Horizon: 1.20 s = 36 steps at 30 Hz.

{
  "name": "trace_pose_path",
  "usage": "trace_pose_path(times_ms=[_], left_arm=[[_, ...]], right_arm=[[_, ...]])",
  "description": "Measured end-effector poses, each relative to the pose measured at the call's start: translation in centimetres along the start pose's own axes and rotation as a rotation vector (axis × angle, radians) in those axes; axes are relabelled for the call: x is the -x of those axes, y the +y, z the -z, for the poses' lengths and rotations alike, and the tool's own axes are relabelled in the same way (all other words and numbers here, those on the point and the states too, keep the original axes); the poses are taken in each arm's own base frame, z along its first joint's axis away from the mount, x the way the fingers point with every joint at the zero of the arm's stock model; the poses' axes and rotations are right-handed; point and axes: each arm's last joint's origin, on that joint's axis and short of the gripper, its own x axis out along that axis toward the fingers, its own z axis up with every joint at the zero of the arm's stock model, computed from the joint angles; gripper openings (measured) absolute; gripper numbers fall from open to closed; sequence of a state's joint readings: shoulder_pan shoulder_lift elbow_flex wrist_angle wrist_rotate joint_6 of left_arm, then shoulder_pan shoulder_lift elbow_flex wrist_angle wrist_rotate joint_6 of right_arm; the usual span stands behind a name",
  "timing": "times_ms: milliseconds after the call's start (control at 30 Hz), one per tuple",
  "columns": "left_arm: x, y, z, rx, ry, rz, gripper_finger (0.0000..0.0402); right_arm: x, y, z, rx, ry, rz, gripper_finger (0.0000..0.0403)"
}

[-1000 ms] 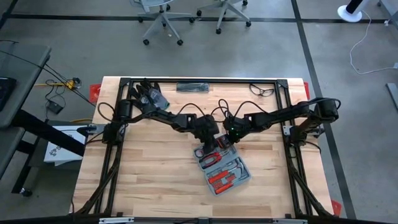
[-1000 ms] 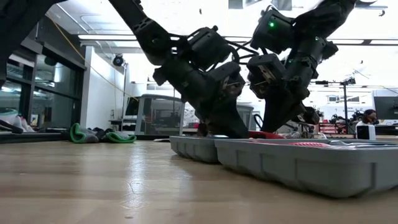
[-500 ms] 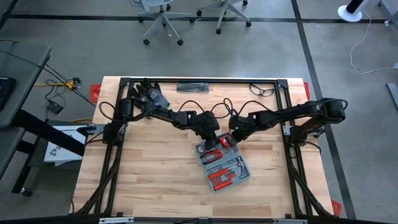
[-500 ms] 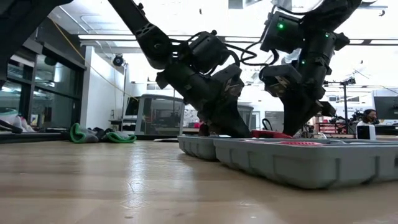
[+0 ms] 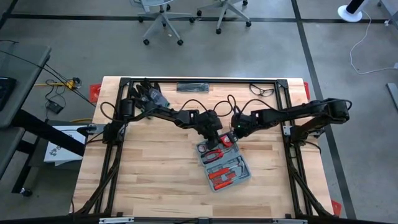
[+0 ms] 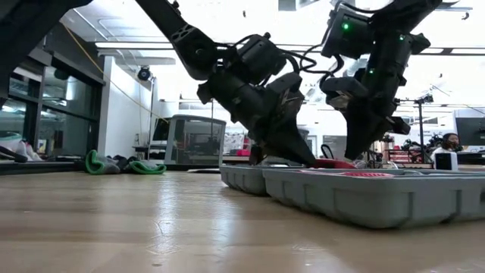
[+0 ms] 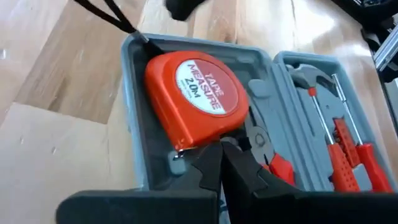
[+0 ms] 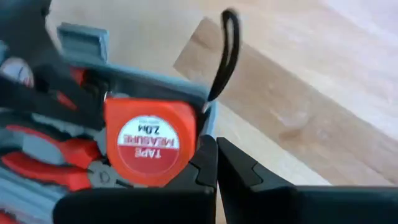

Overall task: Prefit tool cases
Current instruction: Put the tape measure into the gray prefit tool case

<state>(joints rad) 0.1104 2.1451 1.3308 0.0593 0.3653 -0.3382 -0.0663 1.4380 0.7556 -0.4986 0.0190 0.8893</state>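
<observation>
- Left hand (image 5: 214, 138): fingers pressed together, holding nothing; tips (image 7: 208, 167) down at the edge of the orange tape measure (image 7: 198, 96), at its 6 o'clock in the left wrist view. Whether they touch it cannot be told.
- Right hand (image 5: 229, 138): fingers likewise together, holding nothing; it sits just beside the left hand, at its 3 o'clock in the high view, with its tips (image 8: 208, 163) against the rim of the case by the tape measure.
- Tape measure: round orange body, white label reading "TAPE MEASURE 2.0M", black wrist loop (image 8: 225, 53) trailing over the case wall onto the wood. It lies in the case half nearest both hands.
- Tool case (image 5: 224, 167): blue-grey plastic clamshell, lying open and flat near the middle of the tabletop (image 5: 149, 180), slightly toward 4 o'clock of centre. It lies at an angle to the tabletop edges, one half toward 11 o'clock, the other toward 5 o'clock.
- Contents of case: red-handled pliers (image 7: 273, 163) just beside the tape measure; hammer (image 7: 311, 87) and further red-handled tools (image 7: 348, 155) in the other half.
- Dark gloves (image 5: 148, 93): at the far edge of the tabletop, toward 11 o'clock, well apart from the case.
- Safety glasses (image 5: 262, 91): far edge, toward 1 o'clock.
- Flat dark object (image 5: 192, 87): far edge, at 12 o'clock; kind cannot be told.
</observation>
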Motion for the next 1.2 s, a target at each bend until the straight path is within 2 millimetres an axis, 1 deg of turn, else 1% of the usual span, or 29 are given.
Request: trace_pose_path(times_ms=[167, 367, 500, 633, 767, 833, 967, 1100, 1200], left_arm=[[-0.4, 0.5, 0.2, 0.007, 0.003, -0.01, 0.0], [-0.5, 1.0, 0.2, 0.03, -0.008, -0.009, 0.0], [-0.4, 1.3, 0.1, 0.038, -0.009, -0.008, 0.0], [-0.4, 1.3, 0.1, 0.039, -0.01, -0.01, 0.0], [-0.4, 1.3, 0.0, 0.039, -0.01, -0.009, 0.0], [-0.5, 1.4, 0.1, 0.04, -0.014, -0.007, 0.0], [-0.9, 1.6, 0.2, 0.064, -0.018, 0.005, 0.0], [-1.0, 1.5, 0.2, 0.061, 0.011, 0.032, 0.0], [-0.3, 1.7, 0.1, 0.058, 0.045, 0.044, 0.0]], right_arm=[[-0.3, -0.3, 0.1, 0.0, 0.029, -0.013, 0.0], [-0.2, 0.6, -0.2, 0.026, 0.005, -0.112, 0.0], [-0.2, 0.7, -0.3, 0.015, -0.004, -0.126, 0.0], [-0.2, 1.2, -0.5, 0.041, -0.016, -0.18, 0.0], [-0.2, 1.2, -0.5, 0.053, -0.018, -0.181, 0.0], [-0.6, 1.2, -0.5, 0.066, -0.002, -0.18, 0.0], [-2.0, 1.3, -0.3, 0.08, 0.052, -0.185, 0.0], [-2.6, 1.1, -0.2, 0.052, 0.086, -0.147, 0.0], [-2.7, 0.9, -0.1, 0.06, 0.097, -0.122, 0.0]])
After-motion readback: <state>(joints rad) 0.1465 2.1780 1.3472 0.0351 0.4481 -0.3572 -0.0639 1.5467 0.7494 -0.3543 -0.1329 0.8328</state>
